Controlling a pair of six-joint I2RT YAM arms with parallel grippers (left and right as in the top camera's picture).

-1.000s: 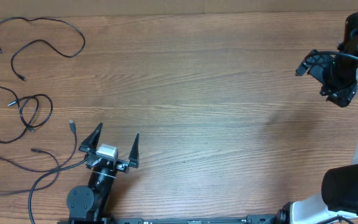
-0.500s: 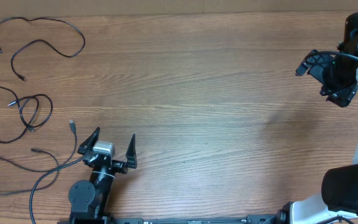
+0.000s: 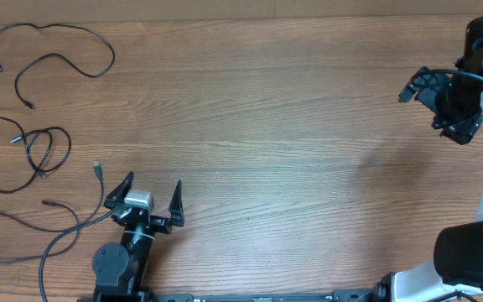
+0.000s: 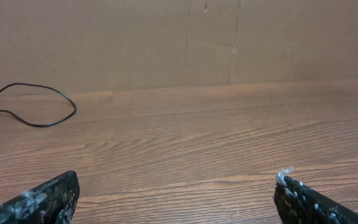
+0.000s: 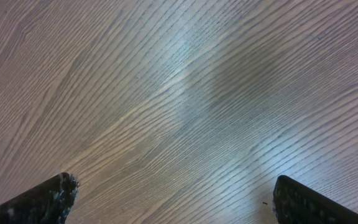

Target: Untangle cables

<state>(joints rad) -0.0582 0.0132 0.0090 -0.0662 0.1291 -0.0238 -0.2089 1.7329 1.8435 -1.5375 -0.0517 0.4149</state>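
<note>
Closest to you, the left gripper (image 3: pixel 154 181) hangs well above the near edge of the wooden table (image 3: pixel 267 126), its two black fingers spread wide with nothing between them. In the left wrist view, the left gripper (image 4: pixel 176 200) shows only bare wood grain in the gap between its tips.

Just to its left lie the nearest cables (image 3: pixel 97 170): thin black strands, one ending in a small plug beside the gripper's finger. They curve toward the near-left corner (whether the strand touches the finger, you cannot tell from above).

Farther back on the left you have a looped cable (image 3: pixel 67 144), coiled over itself with its ends lying loose. It lies apart from the nearest strands.

At the far-left corner a third cable (image 3: pixel 111 54) lies in a long open curve, clear of the others. A similar curve of black cable (image 4: pixel 73 107) shows in the left wrist view, near the cardboard wall (image 4: pixel 166 37).

Well apart from all cables, the right gripper (image 3: pixel 423 107) hangs above the table's far-right side. The right wrist view shows its fingers wide apart, the right gripper (image 5: pixel 176 200) holding nothing over plain wood.
</note>
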